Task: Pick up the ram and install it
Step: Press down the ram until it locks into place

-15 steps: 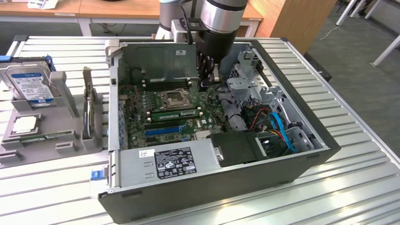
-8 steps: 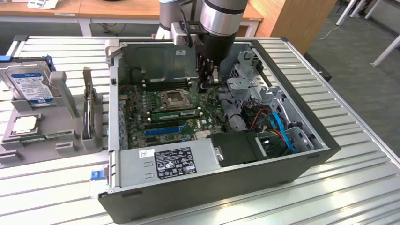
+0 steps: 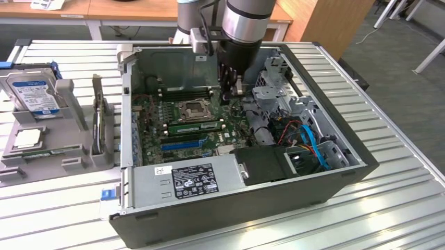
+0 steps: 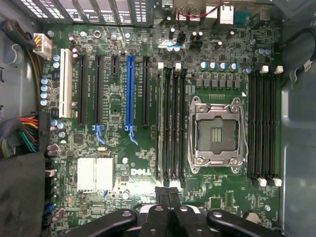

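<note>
We're taking the square silver processor socket (image 3: 193, 109) on the green motherboard (image 3: 156, 117) as our reference. The board is sitting inside the open black tower computer case (image 3: 243, 219), which is lying on its side.

The arm's black two-finger gripper (image 3: 233, 89) is hanging inside the case above the board, just off the socket toward the exterior view's right. It's touching nothing we can see. In the wrist view its fingers (image 4: 162, 195) are pressing together and carrying nothing.

A long, narrow green circuit-board ram stick (image 3: 195, 125) is standing on edge in a memory slot right beside the socket. It's on the socket's side facing the long blue expansion slot (image 3: 184, 144).

A second thin green stick (image 3: 50, 152) is lying in the grey moulded holder (image 3: 70, 104) outside the case, well apart from the socket toward the exterior view's left. That holder is also carrying a boxy silver hard drive with a blue-white label (image 3: 31, 94) and a square silver processor chip (image 3: 28, 138).

We can't tell which of the two green sticks is the one for this job.
</note>
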{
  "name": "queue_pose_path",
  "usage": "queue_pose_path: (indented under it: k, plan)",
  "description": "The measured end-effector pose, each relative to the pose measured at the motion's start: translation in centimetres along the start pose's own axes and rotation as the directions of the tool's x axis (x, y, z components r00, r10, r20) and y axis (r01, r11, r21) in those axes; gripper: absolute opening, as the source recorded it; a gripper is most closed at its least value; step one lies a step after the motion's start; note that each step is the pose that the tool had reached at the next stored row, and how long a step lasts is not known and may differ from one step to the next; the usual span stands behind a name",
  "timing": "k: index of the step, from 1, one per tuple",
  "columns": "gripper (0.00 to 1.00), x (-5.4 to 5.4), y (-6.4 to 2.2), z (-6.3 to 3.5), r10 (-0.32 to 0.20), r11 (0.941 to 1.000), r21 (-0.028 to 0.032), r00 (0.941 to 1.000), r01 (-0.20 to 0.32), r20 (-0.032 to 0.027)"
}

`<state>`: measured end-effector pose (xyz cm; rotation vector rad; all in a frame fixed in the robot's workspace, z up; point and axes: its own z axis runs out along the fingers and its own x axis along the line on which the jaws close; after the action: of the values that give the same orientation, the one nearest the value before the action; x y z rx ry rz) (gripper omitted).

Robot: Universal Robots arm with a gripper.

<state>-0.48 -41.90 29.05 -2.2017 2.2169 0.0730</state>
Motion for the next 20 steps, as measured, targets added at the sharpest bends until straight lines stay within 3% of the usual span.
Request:
queue_pose_path:
  k: [20]
  plan:
    - [0.1, 0.1, -0.03, 1.36, 0.0, 1.0, 0.0001, 1.0, 0.0, 0.0]
